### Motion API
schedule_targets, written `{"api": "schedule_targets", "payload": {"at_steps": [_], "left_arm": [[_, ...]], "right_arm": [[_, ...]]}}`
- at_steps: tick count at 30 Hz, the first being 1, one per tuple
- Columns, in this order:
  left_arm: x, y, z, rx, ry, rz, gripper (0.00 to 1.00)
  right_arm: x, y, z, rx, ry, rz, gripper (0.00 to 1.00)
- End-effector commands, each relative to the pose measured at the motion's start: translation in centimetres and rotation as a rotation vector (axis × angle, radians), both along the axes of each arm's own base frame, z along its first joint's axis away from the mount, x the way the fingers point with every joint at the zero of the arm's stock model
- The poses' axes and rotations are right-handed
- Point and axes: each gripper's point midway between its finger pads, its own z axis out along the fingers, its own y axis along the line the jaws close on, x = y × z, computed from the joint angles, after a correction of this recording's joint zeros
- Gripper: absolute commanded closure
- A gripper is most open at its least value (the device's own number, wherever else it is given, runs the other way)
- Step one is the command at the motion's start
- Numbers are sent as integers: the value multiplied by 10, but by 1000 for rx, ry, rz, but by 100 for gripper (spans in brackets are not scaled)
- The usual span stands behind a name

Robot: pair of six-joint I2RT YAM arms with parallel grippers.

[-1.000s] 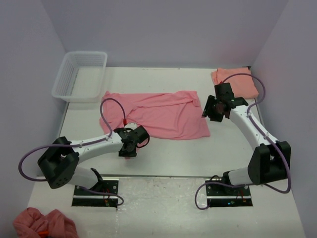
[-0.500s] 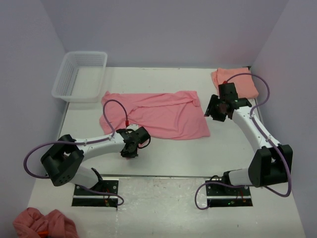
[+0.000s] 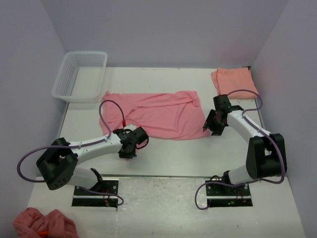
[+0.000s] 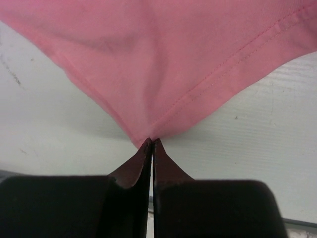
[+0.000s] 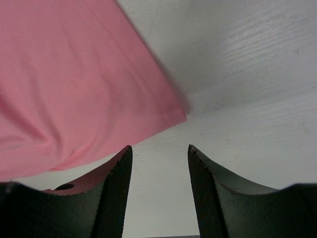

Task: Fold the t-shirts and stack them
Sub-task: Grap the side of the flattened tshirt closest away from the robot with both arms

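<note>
Top view: I see the rose-pink t-shirt (image 3: 153, 115) spread flat in the middle of the table (image 3: 173, 154). The salmon-orange t-shirt (image 3: 234, 81) lies folded at the far right corner.
Left wrist: the left gripper (image 4: 151, 144) is pressed together, pinching that rose-pink t-shirt's hem corner.
Right wrist: the right gripper (image 5: 158, 149) is spread and holds nothing, just beside another corner of it.

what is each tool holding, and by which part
Left tool is shut on the pink t-shirt at its near hem edge. Right tool is open, holding nothing.
</note>
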Motion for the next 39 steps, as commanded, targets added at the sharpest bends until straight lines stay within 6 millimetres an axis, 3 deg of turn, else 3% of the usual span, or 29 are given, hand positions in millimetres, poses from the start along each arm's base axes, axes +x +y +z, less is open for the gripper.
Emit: {"api": "schedule_targets", "payload": {"at_steps": [1, 8, 12, 26, 39], "left_arm": [[-2, 3, 27, -20, -41, 63, 100], [9, 5, 65, -40, -122, 92, 100], [9, 8, 67, -24, -125, 90, 100], [13, 11, 91, -52, -183, 85, 100], [18, 9, 112, -92, -228, 70, 100]], "right_arm": [[4, -4, -4, -5, -9, -63, 50], [11, -3, -6, -18, 19, -45, 48], [17, -1, -10, -13, 38, -53, 48], [4, -9, -34, -53, 126, -99, 49], [15, -11, -31, -66, 138, -148, 72]]}}
